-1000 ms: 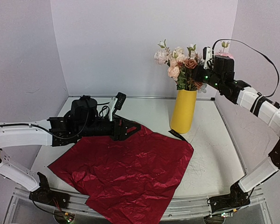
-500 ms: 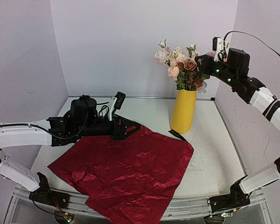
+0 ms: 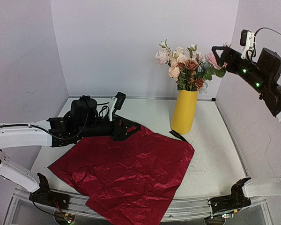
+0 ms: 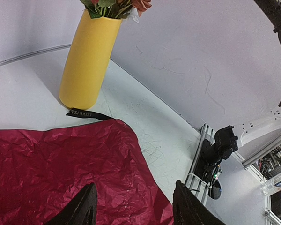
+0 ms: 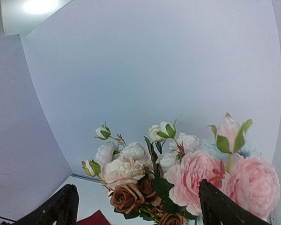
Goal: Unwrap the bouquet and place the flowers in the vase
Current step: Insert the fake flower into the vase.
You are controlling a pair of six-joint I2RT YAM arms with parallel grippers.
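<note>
The flowers (image 3: 185, 65), white, pink, peach and rusty brown, stand together in the yellow vase (image 3: 184, 111) at the back right of the table. My right gripper (image 3: 219, 52) hangs open, high and just right of the blooms, holding nothing; in its wrist view the flowers (image 5: 178, 173) fill the space ahead of its open jaws (image 5: 138, 206). The bouquet's dark red wrap (image 3: 124, 171) lies spread flat, with its black ribbon (image 3: 178, 135) at the vase's foot. My left gripper (image 3: 133, 127) rests low at the wrap's far edge, open and empty; its wrist view (image 4: 136, 204) shows the wrap (image 4: 61, 168) and the vase (image 4: 89, 58).
The back wall (image 3: 131, 47) rises close behind the vase, and the right side wall (image 3: 257, 131) stands beside my right arm. A metal rail (image 3: 192, 206) runs along the table's near edge, with the arm bases bolted to it.
My right gripper has opened and pulled up and to the right, away from the flowers. A pink bloom now stands at the bunch's right side. The left arm has not moved.
</note>
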